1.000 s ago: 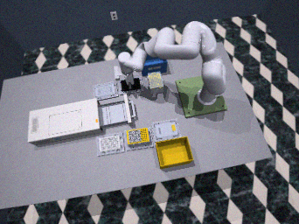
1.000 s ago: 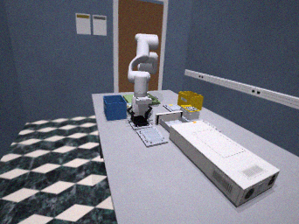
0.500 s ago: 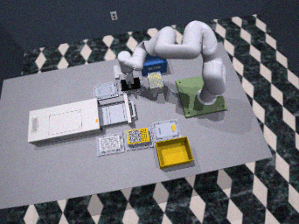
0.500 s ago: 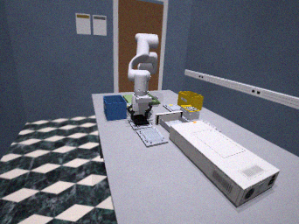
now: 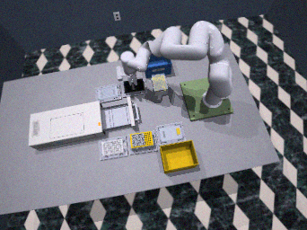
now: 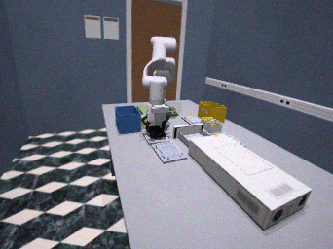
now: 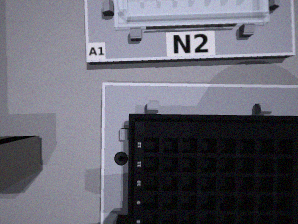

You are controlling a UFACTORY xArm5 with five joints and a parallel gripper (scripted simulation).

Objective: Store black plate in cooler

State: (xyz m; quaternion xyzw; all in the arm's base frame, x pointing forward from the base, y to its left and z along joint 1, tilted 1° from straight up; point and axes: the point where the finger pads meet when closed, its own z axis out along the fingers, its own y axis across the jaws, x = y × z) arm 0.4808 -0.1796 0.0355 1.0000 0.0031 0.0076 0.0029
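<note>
The black plate lies flat over nest N4, its visible edges just inside the locators; whether it is lifted slightly, I cannot tell. My gripper points down and is shut on the black plate; the fingertips are mostly hidden in the wrist view. The cooler CD is a long white box. Its drawer stands open towards the arm's base side, with no plate visible in it. The orange lamp looks lit.
Nest N2 holds a clear piece beside N4. A blue bin and a stand with a pale yellow plate are nearby. Across the drawer are two loaded nests, one with no plate on it and a yellow bin.
</note>
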